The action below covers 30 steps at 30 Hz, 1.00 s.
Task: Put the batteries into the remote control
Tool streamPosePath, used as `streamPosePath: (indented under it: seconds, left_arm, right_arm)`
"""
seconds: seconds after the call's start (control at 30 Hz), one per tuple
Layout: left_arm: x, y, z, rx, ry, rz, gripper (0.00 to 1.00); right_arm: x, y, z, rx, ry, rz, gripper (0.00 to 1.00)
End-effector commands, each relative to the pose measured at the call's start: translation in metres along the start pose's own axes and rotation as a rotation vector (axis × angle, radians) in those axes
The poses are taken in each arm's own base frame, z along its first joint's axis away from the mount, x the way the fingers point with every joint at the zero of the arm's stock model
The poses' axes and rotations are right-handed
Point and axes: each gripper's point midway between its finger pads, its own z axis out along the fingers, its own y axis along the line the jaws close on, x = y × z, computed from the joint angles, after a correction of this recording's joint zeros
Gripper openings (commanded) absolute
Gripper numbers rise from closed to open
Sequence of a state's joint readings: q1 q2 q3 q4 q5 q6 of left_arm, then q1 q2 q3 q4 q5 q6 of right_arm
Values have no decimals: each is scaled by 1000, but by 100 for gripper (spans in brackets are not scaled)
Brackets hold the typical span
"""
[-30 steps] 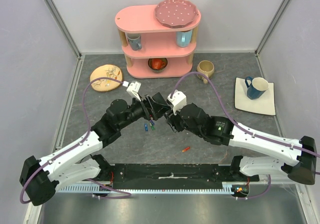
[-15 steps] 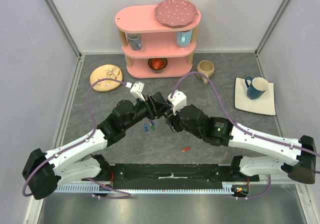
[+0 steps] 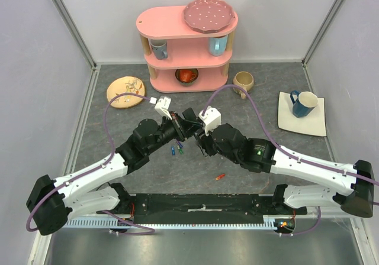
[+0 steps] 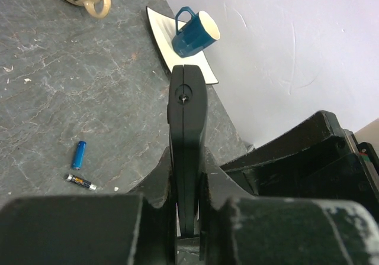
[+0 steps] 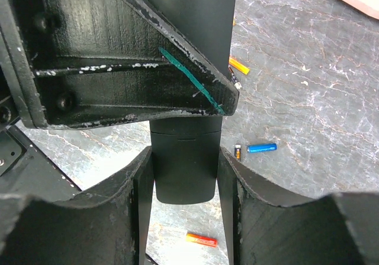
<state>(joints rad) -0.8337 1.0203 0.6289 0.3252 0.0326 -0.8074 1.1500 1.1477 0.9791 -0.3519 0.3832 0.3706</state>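
Black slim plastic remote control (image 4: 188,117), clamped by left end effector (image 4: 188,185) and being let go by right end effector (image 5: 186,179), should lose only one grip.

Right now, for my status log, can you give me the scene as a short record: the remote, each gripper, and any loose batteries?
remote: a black bar held off the table between both grippers
left gripper: shut on the remote, clamping its broad faces
right gripper: opening to let go of the remote across its wide face
loose batteries: blue battery and dark battery side by side on the table; red battery apart, nearer the arm bases
battery slot: not visible
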Motion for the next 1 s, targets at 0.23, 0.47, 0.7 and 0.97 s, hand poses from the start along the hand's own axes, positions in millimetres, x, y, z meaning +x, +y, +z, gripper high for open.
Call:
streamPosePath:
  seconds: [0.23, 0.47, 0.7, 0.97]
  left_arm:
    - [-25, 13, -2, -72, -124, 45, 2]
    - [-64, 14, -24, -89, -338, 69, 2]
    - [-60, 22, -48, -38, -417, 47, 2]
    - [-56, 18, -56, 14, -430, 5, 2]
  right_arm:
    - [-35, 9, -22, -63, -100, 100, 90]
    - [-39, -8, -39, -20, -202, 290, 98]
    - [-40, -2, -29, -134, -322, 595, 98]
    - [-43, 0, -22, -356, -443, 864, 98]
